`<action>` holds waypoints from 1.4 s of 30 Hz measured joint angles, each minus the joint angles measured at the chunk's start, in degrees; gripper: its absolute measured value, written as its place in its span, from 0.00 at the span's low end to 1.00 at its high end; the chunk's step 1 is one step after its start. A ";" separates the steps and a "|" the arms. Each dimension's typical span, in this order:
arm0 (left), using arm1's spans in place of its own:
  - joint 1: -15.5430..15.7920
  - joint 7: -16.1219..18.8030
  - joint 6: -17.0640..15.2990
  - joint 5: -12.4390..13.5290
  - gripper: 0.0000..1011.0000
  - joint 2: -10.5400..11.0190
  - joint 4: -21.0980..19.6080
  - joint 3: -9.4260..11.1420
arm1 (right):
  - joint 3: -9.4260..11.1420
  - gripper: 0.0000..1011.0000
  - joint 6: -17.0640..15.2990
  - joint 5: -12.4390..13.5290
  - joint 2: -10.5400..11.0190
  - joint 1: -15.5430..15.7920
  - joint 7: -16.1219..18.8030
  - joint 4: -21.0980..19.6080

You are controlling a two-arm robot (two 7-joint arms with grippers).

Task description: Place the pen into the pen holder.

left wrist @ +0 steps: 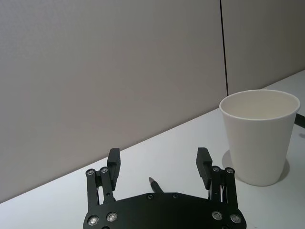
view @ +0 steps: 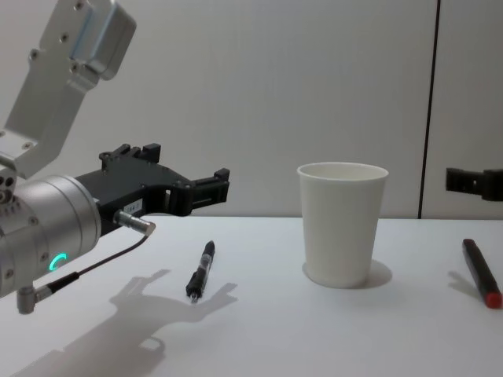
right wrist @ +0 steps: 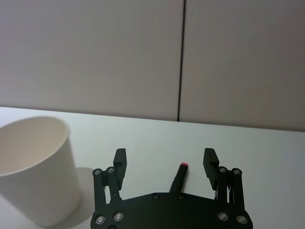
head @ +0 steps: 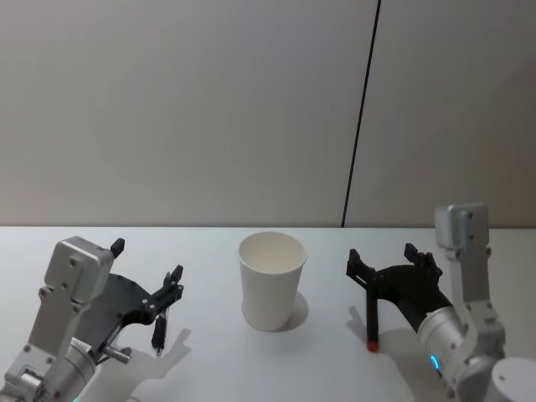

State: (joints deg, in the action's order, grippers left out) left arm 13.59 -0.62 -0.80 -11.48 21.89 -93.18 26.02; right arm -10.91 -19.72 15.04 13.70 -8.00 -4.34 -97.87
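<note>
Nearest the robot, two grippers are held above the white table (head: pixel 268 373). The left gripper (head: pixel 147 260) is seen at the left and the right gripper (head: pixel 381 253) at the right. The fingers of each are spread wide, and nothing is pinched between them.

Two pens are counted, both lying flat on the table, one beneath each gripper and touched by neither. The black pen (head: pixel 159 329) is found under the left gripper, to the left of the pen holder. Its long axis runs roughly from near to far, leaning slightly sideways; which end carries the tip cannot be told. The red-ended pen (head: pixel 372 318) is found under the right gripper, to the right of the holder. It also lies near to far, and in the head and chest views its red end is the nearer one. In each wrist view, much of the pen is hidden by that gripper's black palm plate.

A little farther off, between the pens and apart from both, one pen holder (head: pixel 270 285) is seen. It is a plain white paper cup, standing upright with its mouth open upward.

Farthest back, a pale wall (head: pixel 209 100) is seen, crossed by one dark vertical seam (head: pixel 361 117).
</note>
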 joint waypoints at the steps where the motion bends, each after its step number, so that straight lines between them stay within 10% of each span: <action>1: 0.00 0.00 0.00 0.00 0.99 0.00 0.00 0.00 | 0.12 0.99 -0.62 0.01 -0.18 -0.43 -0.27 0.29; 21: 0.00 0.00 0.00 0.00 0.99 0.00 0.00 0.00 | 0.25 0.99 -16.99 -0.64 -4.63 -11.57 -5.35 8.79; 42: 0.00 0.00 0.00 0.00 0.99 0.00 0.00 0.00 | -1.27 0.99 -23.18 -1.85 -6.81 -15.97 -5.87 15.22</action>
State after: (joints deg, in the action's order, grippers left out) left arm 13.59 -0.62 -0.80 -11.48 21.89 -93.18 26.03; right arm -12.18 -42.89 13.19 6.88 -23.97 -10.21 -82.65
